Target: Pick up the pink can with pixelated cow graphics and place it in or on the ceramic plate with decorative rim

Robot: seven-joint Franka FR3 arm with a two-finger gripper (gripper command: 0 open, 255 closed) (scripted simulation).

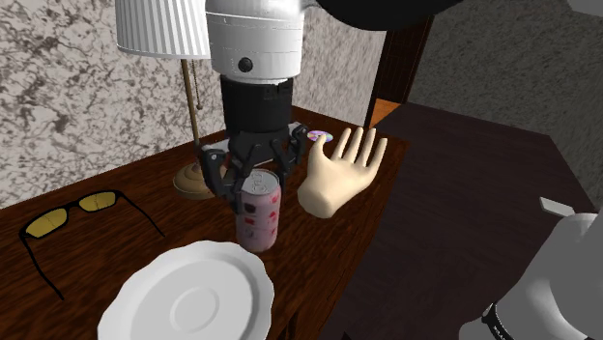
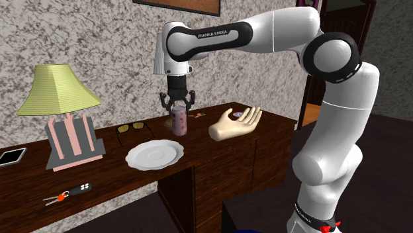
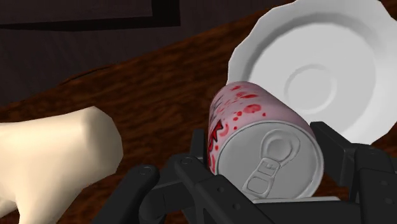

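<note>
While end effector [image 1: 258, 184] clasps one pink can [image 1: 260, 222], one white plate [image 1: 189, 301] near.

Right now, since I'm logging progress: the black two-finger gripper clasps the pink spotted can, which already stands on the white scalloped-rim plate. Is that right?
Not quite. The black two-finger gripper does clasp the pink spotted can, but the can is not on the white scalloped-rim plate. The shoulder view shows it beside the plate, between it and the beige hand model.
</note>
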